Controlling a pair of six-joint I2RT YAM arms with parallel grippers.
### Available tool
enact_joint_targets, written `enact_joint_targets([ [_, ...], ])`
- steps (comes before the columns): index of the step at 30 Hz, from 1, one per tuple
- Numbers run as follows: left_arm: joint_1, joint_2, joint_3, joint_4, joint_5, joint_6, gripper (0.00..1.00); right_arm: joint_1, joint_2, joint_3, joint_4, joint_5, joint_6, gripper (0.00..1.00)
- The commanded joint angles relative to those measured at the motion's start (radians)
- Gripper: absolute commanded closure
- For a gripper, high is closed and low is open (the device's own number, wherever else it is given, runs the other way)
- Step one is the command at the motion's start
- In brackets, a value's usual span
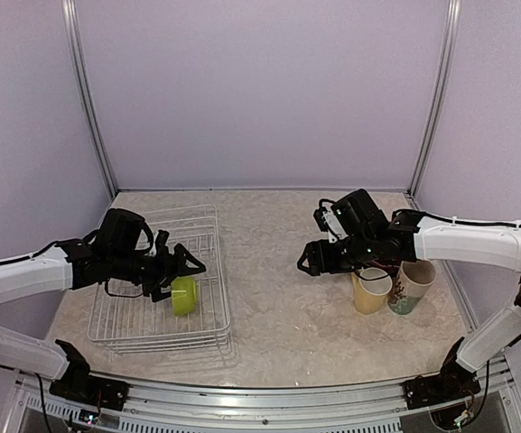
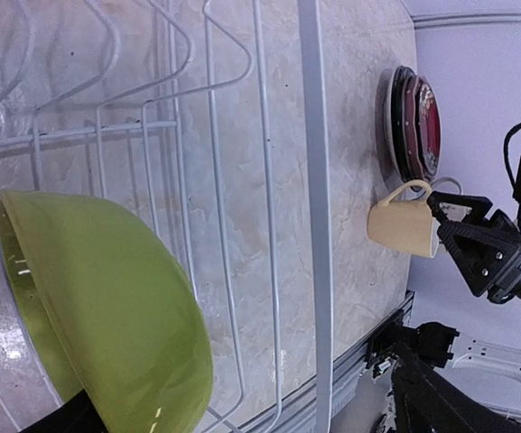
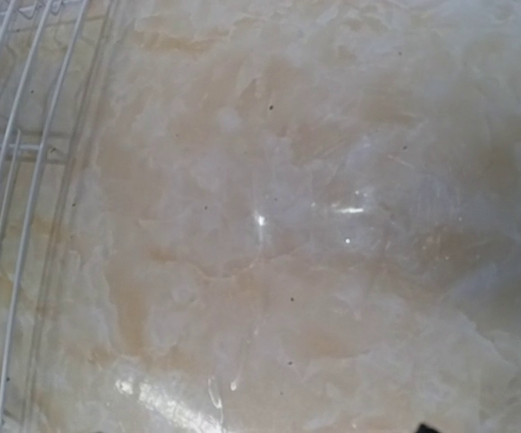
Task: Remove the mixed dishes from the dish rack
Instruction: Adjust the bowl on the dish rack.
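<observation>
Lime-green bowl (image 2: 106,298) standing on edge inside dish rack (image 2: 317,180), in right half, among prongs. Left gripper (image 1: 177,278) reaching over bowl with fingers spread either side, one dark finger (image 2: 66,419) showing under rim; open, not gripping. Pale yellow mug (image 1: 371,293) and white floral mug (image 1: 412,287) sitting side by side on table (image 1: 278,316) at right, stacked plates (image 2: 418,126) lying just beside yellow mug. Right gripper (image 1: 307,260) hovering over bare table left of mugs; jaws part open.

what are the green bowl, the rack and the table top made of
Lime-green bowl: glazed ceramic or hard plastic, it could be either; smooth and glossy, with small light glints. Dish rack: likely metal wire with a white coating, going by its thin bent rods. Table top: beige marble-look surface, polished enough to reflect lights; stone or laminate is unclear.
</observation>
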Motion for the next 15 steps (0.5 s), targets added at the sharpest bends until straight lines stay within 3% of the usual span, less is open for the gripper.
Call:
enact_joint_targets([
  [1, -0.046, 0.028, 0.093, -0.099, -0.039, 0.098, 0.07, 0.014, 0.014, -0.013, 0.008, 0.000, 0.006, 0.30],
  [15, -0.069, 0.128, 0.222, -0.349, -0.155, 0.128, 0.16, 0.015, 0.008, -0.025, 0.011, 0.001, 0.010, 0.30],
])
